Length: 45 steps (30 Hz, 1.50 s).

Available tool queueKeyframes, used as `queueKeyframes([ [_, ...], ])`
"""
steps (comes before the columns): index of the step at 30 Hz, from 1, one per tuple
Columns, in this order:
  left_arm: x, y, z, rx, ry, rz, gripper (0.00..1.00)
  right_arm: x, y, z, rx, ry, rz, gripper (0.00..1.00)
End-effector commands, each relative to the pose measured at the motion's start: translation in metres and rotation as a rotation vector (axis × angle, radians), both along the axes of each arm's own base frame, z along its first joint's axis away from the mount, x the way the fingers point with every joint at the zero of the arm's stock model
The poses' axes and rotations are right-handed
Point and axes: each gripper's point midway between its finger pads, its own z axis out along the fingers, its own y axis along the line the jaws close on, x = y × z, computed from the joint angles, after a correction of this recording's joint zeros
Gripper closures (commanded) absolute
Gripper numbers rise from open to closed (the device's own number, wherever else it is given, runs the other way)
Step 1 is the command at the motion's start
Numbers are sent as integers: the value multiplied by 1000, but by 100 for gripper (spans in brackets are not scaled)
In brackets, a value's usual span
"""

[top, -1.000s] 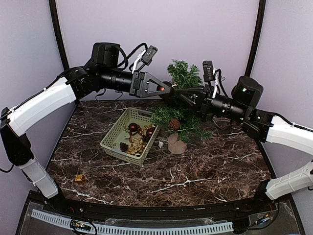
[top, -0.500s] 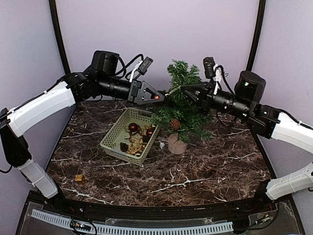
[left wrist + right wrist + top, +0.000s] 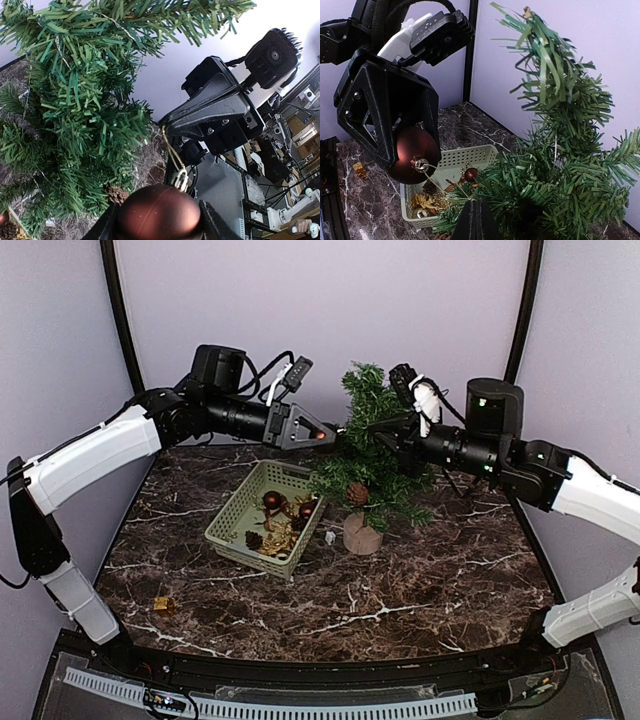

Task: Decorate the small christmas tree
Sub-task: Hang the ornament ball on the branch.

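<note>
Just beside the left pincer (image 3: 326, 436) stands the small christmas tree (image 3: 372, 398).

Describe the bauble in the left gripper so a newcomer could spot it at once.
Start at the small christmas tree; just left of its upper branches, the left gripper clamps the bauble. It is a glossy dark red ball whose gold loop the right gripper pinches; unlike the similar balls in the green basket below, it is held aloft.

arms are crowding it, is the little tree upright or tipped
Upright: the tree stands on its round wooden base, top pointing straight up, beside the basket.
</note>
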Motion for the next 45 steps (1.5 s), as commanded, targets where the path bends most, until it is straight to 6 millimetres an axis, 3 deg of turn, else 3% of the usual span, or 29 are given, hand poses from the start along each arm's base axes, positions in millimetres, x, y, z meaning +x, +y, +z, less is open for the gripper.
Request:
queueKeyframes([
  [1, 4, -8, 9, -26, -28, -45, 59, 3, -5, 14, -7, -40, -47, 100],
  [11, 14, -13, -1, -2, -19, -36, 59, -1, -10, 18, 61, 13, -52, 100],
  [20, 17, -18, 7, -8, -22, -46, 60, -4, -13, 41, 131, 45, -59, 100],
  [33, 25, -24, -4, 32, 20, -45, 59, 12, -21, 27, 101, 103, -169, 100],
  [45, 30, -32, -1, 33, 30, -62, 59, 22, -29, 20, 94, 134, -248, 100],
])
